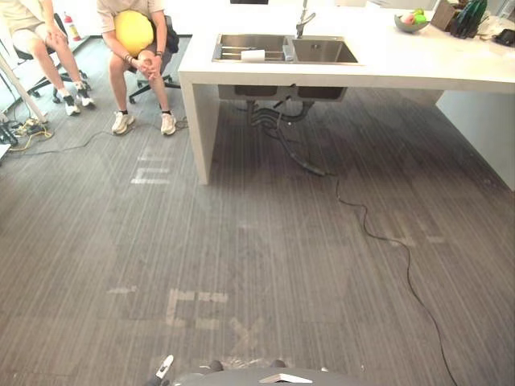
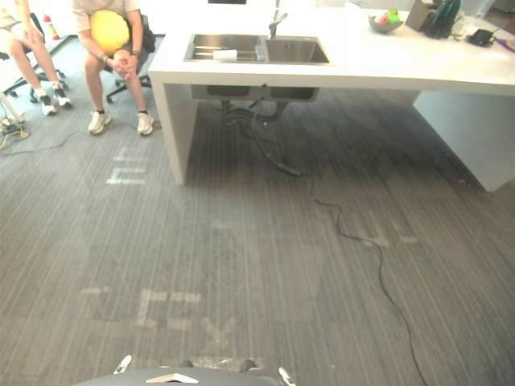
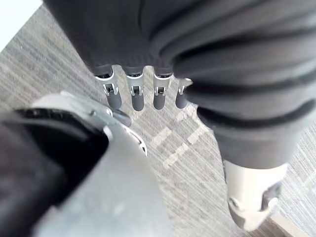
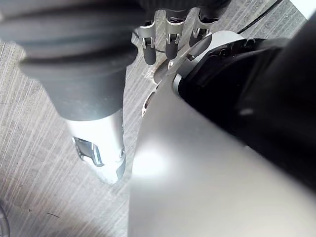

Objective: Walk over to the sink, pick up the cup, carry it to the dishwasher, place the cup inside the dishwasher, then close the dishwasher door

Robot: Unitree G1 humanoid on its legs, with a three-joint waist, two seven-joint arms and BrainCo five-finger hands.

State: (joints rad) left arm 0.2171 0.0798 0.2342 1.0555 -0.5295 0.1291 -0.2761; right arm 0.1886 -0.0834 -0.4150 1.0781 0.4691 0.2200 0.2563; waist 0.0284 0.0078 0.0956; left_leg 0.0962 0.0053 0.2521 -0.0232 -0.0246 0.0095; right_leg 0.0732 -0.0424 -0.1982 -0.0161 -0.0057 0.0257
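Note:
A white cup [image 1: 253, 55] lies in the left basin of the steel sink [image 1: 322, 51], which is set into a white counter [image 1: 418, 64] across the room. A tap [image 1: 303, 22] stands behind the basins. Both hands hang low at my sides, far from the sink. My left hand [image 3: 134, 96] has relaxed, straight fingers and holds nothing; its tip shows at the bottom edge of the left eye view [image 1: 164, 368]. My right hand [image 4: 170, 44] is likewise open and empty above the floor.
Two people [image 1: 141, 48] sit on chairs at the far left, one holding a yellow ball [image 1: 133, 30]. A fruit bowl [image 1: 410, 22] and other items stand at the counter's right end. A black cable [image 1: 386, 241] trails over the grey floor from under the sink.

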